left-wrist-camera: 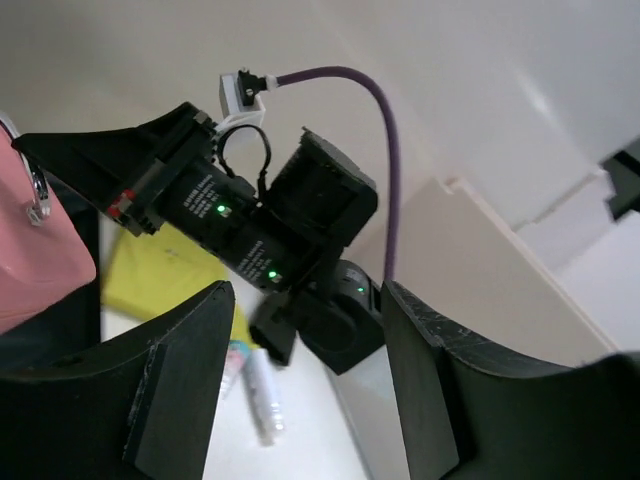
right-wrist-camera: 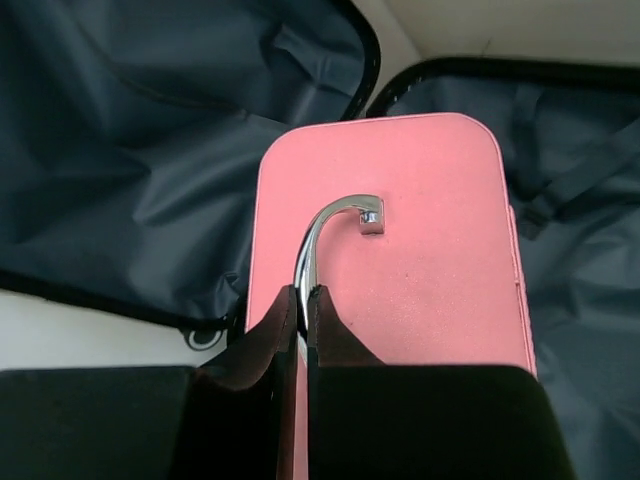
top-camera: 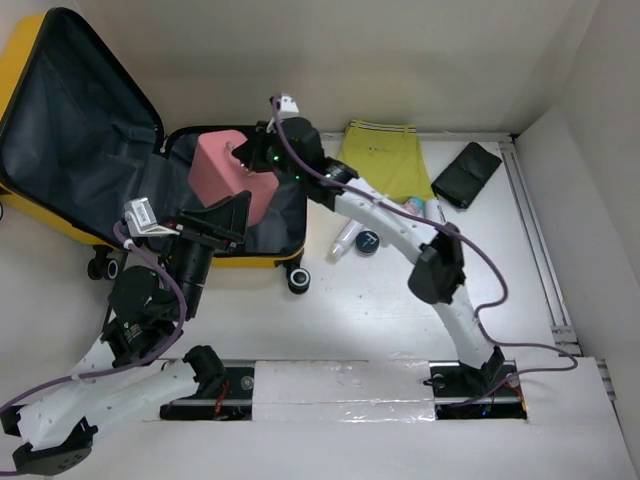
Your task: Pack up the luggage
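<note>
1. At the upper left of the top view, the luggage [top-camera: 80, 110] lies open on the table. Its yellow lid is tipped up toward the left corner with the dark grey lining showing. The other shell lies flat just to the right of it, and a black-and-white wheel [top-camera: 299, 280] sits at that shell's lower right corner.
2. Below centre-left, the left gripper [top-camera: 222, 215] hovers over the near edge of the flat shell. In its wrist view the fingers [left-wrist-camera: 180, 380] stand apart with nothing between them, so it is released.
3. At centre, a pink pouch [top-camera: 225, 170] hangs tilted from the right gripper over the flat shell, close to the hinge line between the two halves.
4. Right of the pouch's top, the right gripper [right-wrist-camera: 302, 320] is clenched on the chrome handle [right-wrist-camera: 325, 225] that arches from the pouch's upper face. The jaws are pressed tight on the metal.
5. Right of the luggage, a few small tubes [top-camera: 345, 240] and a round dark tin [top-camera: 367, 241] lie on the table [top-camera: 380, 310].
6. Toward the upper right, a folded yellow garment [top-camera: 385, 155] lies flat.
7. Further right, a black pouch [top-camera: 466, 174] lies at an angle, apart from the garment.
</note>
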{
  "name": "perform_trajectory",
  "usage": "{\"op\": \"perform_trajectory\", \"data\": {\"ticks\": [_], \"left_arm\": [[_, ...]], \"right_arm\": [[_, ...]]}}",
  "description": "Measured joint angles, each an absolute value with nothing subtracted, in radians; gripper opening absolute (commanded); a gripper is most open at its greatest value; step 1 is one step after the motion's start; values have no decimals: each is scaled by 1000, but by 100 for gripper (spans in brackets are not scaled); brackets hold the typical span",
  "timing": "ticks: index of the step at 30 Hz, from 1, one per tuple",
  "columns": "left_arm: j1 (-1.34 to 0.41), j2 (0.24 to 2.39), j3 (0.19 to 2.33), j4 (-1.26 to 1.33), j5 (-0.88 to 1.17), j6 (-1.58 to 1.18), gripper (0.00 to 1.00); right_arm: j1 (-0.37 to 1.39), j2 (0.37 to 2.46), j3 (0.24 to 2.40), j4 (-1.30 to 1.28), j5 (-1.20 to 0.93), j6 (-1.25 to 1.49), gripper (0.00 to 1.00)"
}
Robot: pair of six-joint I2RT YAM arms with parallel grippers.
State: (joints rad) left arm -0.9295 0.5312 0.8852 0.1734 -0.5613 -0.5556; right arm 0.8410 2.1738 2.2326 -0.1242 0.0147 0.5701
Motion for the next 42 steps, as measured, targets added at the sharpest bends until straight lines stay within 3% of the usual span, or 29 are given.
{"op": "perform_trajectory", "data": {"ticks": [3,4,6,7,9,14,17,22,23,27,31,35,42], "left_arm": [[-929,513,879,118,-643,-562,54],[-929,498,868,112,-662,-564,54],[-929,465,847,104,-696,-564,54],[-929,455,846,102,-722,-563,54],[-929,456,859,92,-773,-558,54],[-929,566,956,33,-910,-551,56],[-929,645,987,17,-953,-553,56],[-911,805,1012,-28,-991,-569,63],[-897,838,1023,-39,-986,-577,63],[-695,1080,1171,-110,-831,-589,63],[-450,1312,1363,-187,-586,-605,59],[-359,1335,1369,-233,-490,-613,59],[-145,1315,1277,-255,-329,-624,56]], "right_arm": [[852,2336,2350,-95,14,629,0],[852,2367,2359,-86,9,648,5],[849,2418,2360,-69,-2,689,32],[846,2437,2359,-60,-14,704,57],[842,2455,2344,-6,-57,735,73],[818,2347,2223,92,-113,765,75],[786,2172,2062,129,-138,760,63],[652,1781,1731,199,-135,712,3],[617,1692,1650,205,-131,697,0],[529,1368,1286,236,-70,631,2],[552,1171,971,216,-67,572,25],[564,1140,814,158,-96,509,50],[602,1124,771,130,-125,411,52]]}}
